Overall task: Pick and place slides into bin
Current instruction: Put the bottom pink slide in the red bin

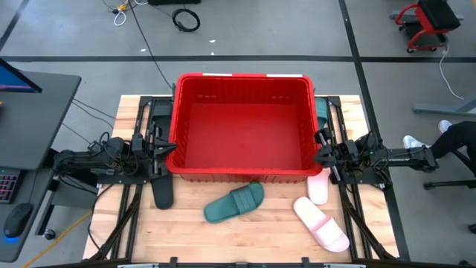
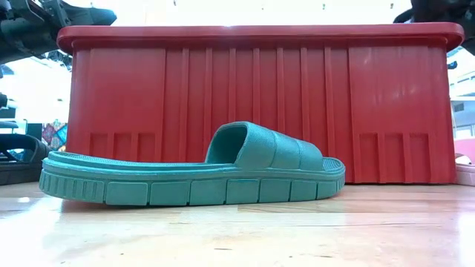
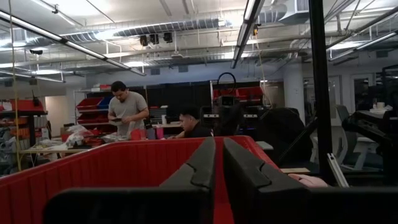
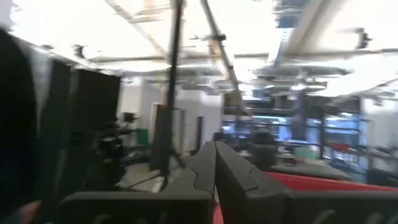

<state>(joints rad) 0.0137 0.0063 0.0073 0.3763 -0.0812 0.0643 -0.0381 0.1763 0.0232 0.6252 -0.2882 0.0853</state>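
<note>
Left end effector (image 1: 169, 148) slightly open and right end effector (image 1: 321, 156) pressed together, flanking red bin (image 1: 242, 173), no readable writing.

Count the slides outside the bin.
5, maybe more hidden: teal slide and two pink slides before the bin; black slide at left; another teal at right.

Two dark jointed arms, black fingers (image 3: 205, 168)

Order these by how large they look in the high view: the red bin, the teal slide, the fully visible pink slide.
1. The bin, clearly the largest.
2. The teal slide and the pink slide look about alike; I would not rank them.
</note>
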